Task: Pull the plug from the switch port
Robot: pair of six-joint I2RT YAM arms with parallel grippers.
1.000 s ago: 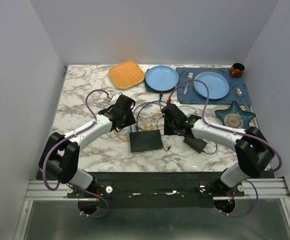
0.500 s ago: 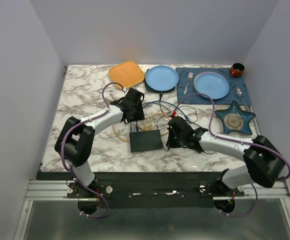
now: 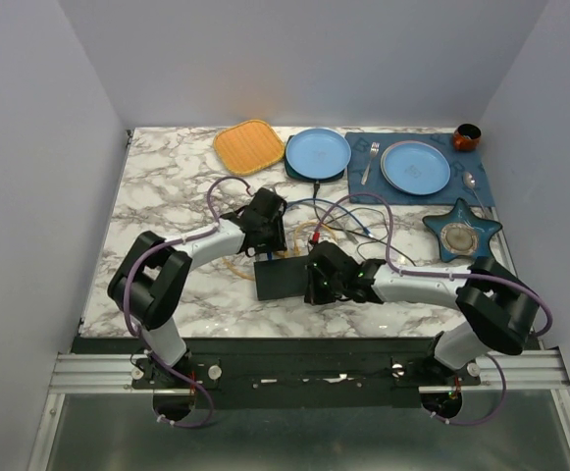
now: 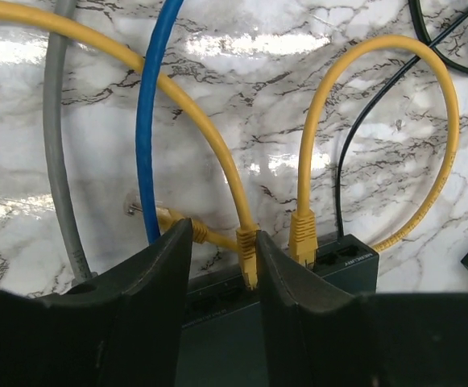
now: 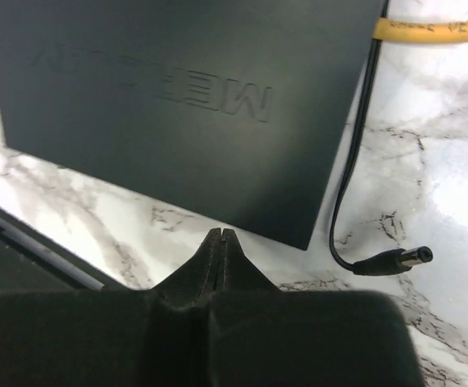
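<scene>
The switch (image 3: 281, 279) lies mid-table, its port edge facing 12 o'clock. The left gripper (image 4: 224, 270) hangs over that edge, jaws partly open astride a yellow plug (image 4: 247, 251) seated in a port. The plug sits close to the 3 o'clock finger (image 4: 294, 282), with a gap to the other. A second plug (image 4: 302, 234) stands at its 3 o'clock, outside the jaws. The right gripper (image 5: 220, 239) is pinched together on nothing, just off the switch's 6 o'clock edge.
</scene>
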